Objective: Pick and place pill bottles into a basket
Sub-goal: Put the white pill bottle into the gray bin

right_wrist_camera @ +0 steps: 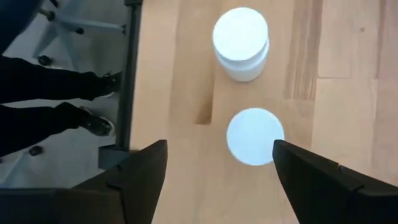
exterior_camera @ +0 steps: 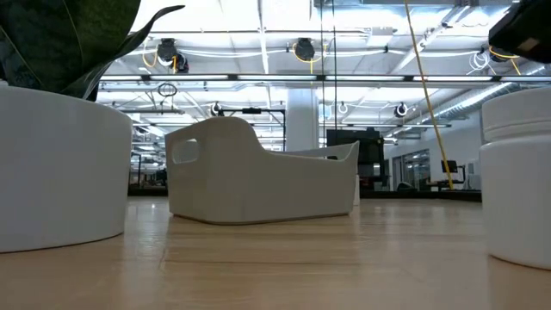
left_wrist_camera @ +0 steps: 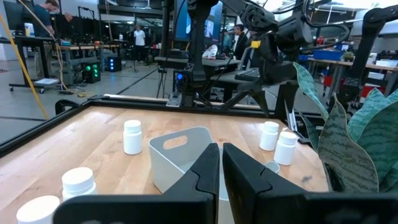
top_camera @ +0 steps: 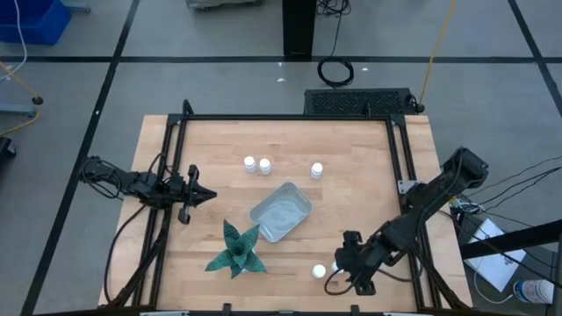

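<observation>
Near the bench's front right edge, the right hand [top_camera: 338, 279] hangs open above two pill bottles [right_wrist_camera: 254, 136], the basket [top_camera: 281, 211] lies mid-bench beside the plant [top_camera: 235, 250], three bottles [top_camera: 264, 166] stand beyond it, and the left hand [top_camera: 204, 196], closed, waits at the left.
</observation>
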`<state>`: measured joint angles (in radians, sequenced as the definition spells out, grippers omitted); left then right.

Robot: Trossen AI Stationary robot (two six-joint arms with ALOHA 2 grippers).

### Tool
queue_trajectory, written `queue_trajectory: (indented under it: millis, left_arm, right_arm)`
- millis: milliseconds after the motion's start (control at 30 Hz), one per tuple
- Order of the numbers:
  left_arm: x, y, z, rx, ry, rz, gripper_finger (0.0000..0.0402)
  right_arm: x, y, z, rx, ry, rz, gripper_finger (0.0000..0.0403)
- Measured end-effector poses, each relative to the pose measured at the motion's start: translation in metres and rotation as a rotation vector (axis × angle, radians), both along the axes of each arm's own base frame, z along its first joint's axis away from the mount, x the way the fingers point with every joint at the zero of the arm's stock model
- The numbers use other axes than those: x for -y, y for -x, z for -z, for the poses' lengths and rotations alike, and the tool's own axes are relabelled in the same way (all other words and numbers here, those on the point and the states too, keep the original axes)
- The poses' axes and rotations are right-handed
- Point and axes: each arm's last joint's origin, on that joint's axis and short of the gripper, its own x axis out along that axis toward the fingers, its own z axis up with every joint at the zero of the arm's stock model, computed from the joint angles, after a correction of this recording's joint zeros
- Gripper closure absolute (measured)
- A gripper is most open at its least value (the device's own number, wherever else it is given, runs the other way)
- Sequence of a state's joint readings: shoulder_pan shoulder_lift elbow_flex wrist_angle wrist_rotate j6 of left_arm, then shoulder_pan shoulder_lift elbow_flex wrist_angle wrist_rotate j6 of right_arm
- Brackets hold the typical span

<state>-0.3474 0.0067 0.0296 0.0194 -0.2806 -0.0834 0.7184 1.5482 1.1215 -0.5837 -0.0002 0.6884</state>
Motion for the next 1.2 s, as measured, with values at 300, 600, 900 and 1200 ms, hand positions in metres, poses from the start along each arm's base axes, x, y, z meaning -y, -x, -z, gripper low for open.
queue_trajectory:
  millis: [300, 600, 900, 1200]
  left_arm:
    - [0.0, 0.0, 0.0, 0.0, 0.0, 0.0, 0.0376]
    - [0.0, 0.0, 0.0, 0.0, 0.0, 0.0, 0.0376]
    - [0.0, 0.0, 0.0, 0.0, 0.0, 0.0, 0.0376]
    - [0.0, 0.0, 0.0, 0.0, 0.0, 0.0, 0.0376]
  right_arm:
    - [0.006, -0.004, 0.009, 0.011, 0.041, 0.008, 0.0101]
    - [-0.002, -0.012, 0.021, 0.011, 0.024, -0.031, 0.0101]
    - [-0.003, -0.01, 0.03, -0.031, 0.052, -0.061, 0.0101]
    - [-0.008, -0.004, 0.03, -0.047, 0.061, -0.091, 0.0101]
